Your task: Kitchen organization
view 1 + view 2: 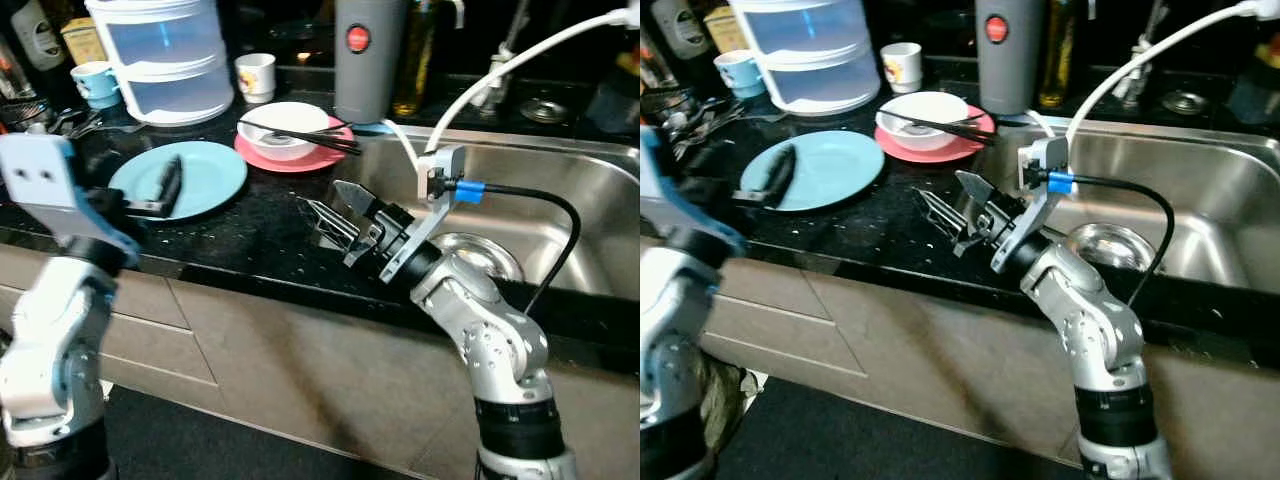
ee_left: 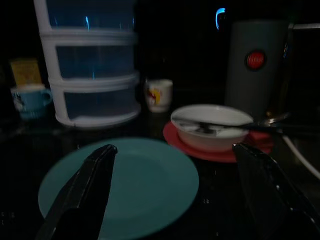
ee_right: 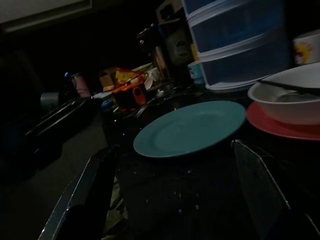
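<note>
A teal plate (image 1: 200, 172) lies on the black counter (image 1: 250, 235). My left gripper (image 1: 160, 195) is open and hovers over the plate's near left edge; the left wrist view has the plate (image 2: 145, 185) between its spread fingers (image 2: 90, 185). My right gripper (image 1: 328, 212) is open above the bare counter, between the plate and the sink (image 1: 560, 190), and holds nothing. Its wrist view looks across the counter at the teal plate (image 3: 192, 127). Behind, a white bowl (image 1: 288, 128) with black chopsticks (image 1: 310, 135) across it rests on a pink plate (image 1: 325, 155).
A stacked clear container (image 1: 165, 55), a blue cup (image 1: 97, 82), a small white cup (image 1: 256, 76) and a grey flask (image 1: 368, 55) stand along the back. Cutlery (image 1: 70, 120) lies at the far left. A white hose (image 1: 500, 70) arcs over the sink.
</note>
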You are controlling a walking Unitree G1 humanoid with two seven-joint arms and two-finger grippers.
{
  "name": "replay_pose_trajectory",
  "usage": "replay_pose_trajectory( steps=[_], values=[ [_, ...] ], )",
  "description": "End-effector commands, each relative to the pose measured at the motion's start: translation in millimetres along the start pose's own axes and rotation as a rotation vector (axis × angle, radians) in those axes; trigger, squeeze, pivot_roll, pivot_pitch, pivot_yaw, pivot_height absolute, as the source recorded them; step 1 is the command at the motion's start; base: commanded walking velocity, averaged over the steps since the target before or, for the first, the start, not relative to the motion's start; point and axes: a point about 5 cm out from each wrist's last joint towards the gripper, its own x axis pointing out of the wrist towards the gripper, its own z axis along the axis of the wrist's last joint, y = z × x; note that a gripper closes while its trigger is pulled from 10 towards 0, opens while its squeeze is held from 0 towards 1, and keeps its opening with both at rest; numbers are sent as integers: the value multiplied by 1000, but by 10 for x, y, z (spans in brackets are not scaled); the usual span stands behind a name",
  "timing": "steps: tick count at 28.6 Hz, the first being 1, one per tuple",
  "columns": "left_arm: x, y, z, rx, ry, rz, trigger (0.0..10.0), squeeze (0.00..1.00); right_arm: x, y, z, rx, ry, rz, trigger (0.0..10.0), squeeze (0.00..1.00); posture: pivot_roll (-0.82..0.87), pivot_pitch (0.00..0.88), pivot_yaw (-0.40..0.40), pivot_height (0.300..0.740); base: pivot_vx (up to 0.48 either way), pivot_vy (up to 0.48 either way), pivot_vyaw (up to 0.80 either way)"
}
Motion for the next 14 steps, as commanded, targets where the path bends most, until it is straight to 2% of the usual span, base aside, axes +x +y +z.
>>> replay_pose_trajectory(
  steps=[1, 2, 4, 6, 10, 14],
  values=[
    [15, -86, -113, -10, 34, -15, 10000, 0, 17, -59, 39, -31, -23, -23, 10000, 0, 55, 0, 39, 740, 0, 0, 788],
    [15, -86, -113, -10, 34, -15, 10000, 0, 17, -59, 39, -31, -23, -23, 10000, 0, 55, 0, 39, 740, 0, 0, 788],
    [40, -195, -150, -37, 50, -56, 10000, 0, -16, -179, 98, -50, -53, -103, 10000, 0, 49, 0, 39, 740, 0, 0, 713],
    [45, -234, -158, -44, 54, -76, 10000, 0, -35, -229, 124, -53, -67, -138, 10000, 0, 49, 0, 39, 740, 0, 0, 638],
    [46, -297, -185, -52, 66, -106, 10000, 0, -144, -416, 173, -30, -102, -262, 10000, 0, 35, 0, 41, 740, 0, 0, 0],
    [32, -304, -237, -41, 80, -117, 10000, 0, -224, -467, 125, -46, -87, -306, 10000, 0, 31, 0, 42, 740, 0, 0, 0]
  ],
)
